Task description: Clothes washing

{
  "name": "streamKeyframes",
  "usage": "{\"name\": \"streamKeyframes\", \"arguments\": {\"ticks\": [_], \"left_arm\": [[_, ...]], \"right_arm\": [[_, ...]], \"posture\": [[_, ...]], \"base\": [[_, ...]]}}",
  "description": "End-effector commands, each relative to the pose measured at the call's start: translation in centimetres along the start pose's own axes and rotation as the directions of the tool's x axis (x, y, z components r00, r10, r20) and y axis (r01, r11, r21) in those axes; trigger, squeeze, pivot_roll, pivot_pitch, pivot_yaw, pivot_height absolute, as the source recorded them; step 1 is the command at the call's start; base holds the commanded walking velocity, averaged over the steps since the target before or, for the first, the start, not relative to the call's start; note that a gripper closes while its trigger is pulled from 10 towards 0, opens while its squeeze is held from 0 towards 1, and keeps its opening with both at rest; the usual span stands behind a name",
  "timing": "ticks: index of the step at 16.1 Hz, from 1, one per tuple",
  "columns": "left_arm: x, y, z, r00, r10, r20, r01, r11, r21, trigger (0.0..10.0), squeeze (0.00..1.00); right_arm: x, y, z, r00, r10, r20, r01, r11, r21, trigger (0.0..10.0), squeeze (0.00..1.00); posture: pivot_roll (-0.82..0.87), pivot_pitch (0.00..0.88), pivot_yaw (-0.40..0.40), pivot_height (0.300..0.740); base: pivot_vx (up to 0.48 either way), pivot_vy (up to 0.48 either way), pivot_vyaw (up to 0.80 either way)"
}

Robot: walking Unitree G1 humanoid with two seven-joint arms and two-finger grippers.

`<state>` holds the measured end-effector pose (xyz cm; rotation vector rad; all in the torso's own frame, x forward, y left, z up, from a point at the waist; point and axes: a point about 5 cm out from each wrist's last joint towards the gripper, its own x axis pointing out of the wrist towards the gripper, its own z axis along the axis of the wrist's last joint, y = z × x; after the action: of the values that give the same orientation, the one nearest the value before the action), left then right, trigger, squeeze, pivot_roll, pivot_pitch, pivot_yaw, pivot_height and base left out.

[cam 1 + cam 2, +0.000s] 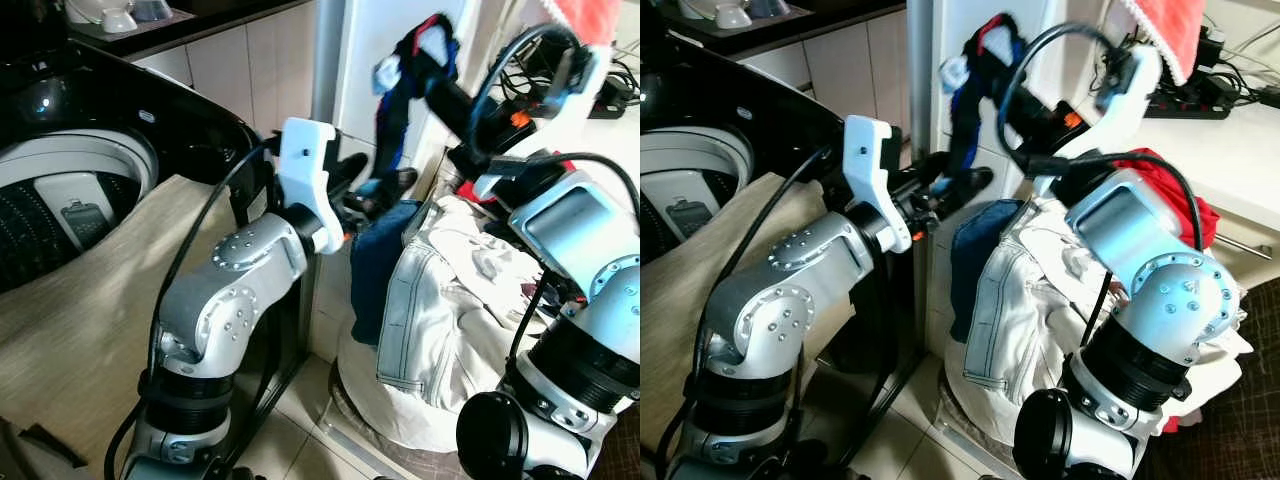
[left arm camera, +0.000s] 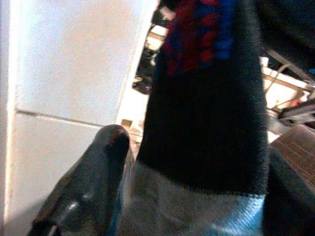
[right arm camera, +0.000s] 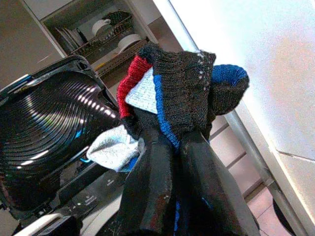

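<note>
1. Gripping a bunched knit garment [image 3: 177,93] of black, red and blue wool, the right gripper [image 3: 170,147] is holding it high, its two black fingers pressed together on the fabric.
2. The garment is hanging down in front of a white panel [image 1: 385,40], above the left part of the laundry heap.
3. The left gripper [image 1: 385,185] is reaching to the right under the hanging cloth; one black finger [image 2: 98,162] is lying beside the garment's grey lower band, and whether the fingers are closing on it cannot be told.
4. A pile of clothes is sitting to the right: a white denim piece [image 1: 450,300] on top, a dark blue item [image 1: 375,260] at its left edge, something red [image 1: 1185,195] behind.
5. The washing machine [image 1: 70,190] is standing at the far left with its black lid [image 3: 44,142] raised and the ribbed drum showing.
6. A beige cloth [image 1: 70,310] is lying near the machine's front.
7. No readable writing is showing; small marks on the machine's panel are too blurred to make out.
</note>
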<state>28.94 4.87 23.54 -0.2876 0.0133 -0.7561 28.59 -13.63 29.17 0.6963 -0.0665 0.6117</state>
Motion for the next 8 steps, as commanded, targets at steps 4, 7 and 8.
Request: {"name": "streamKeyframes", "arguments": {"ticks": [4,7,8], "left_arm": [[-0.13,-0.30,0.33,0.999,-0.039,0.019,0.040,0.999,-0.030,0.0,0.00],[-0.17,-0.49,0.77,0.997,-0.057,0.056,0.059,0.998,-0.025,0.0,0.00],[-0.18,-0.50,0.88,0.996,-0.066,0.063,0.067,0.998,-0.019,0.0,0.00]], "right_arm": [[0.01,0.56,0.34,1.000,0.020,0.015,-0.019,1.000,-0.013,0.0,0.00],[0.02,0.58,0.30,1.000,0.019,0.017,-0.018,1.000,-0.012,0.0,0.00],[0.03,0.61,0.31,1.000,0.018,0.017,-0.018,1.000,-0.011,0.0,0.00]], "posture": [[-0.09,0.000,-0.051,0.740],[-0.09,0.000,-0.052,0.740],[-0.09,0.000,-0.051,0.740]], "base": [[0.000,0.000,0.00],[0.000,0.000,0.00],[0.000,0.000,0.00]]}}
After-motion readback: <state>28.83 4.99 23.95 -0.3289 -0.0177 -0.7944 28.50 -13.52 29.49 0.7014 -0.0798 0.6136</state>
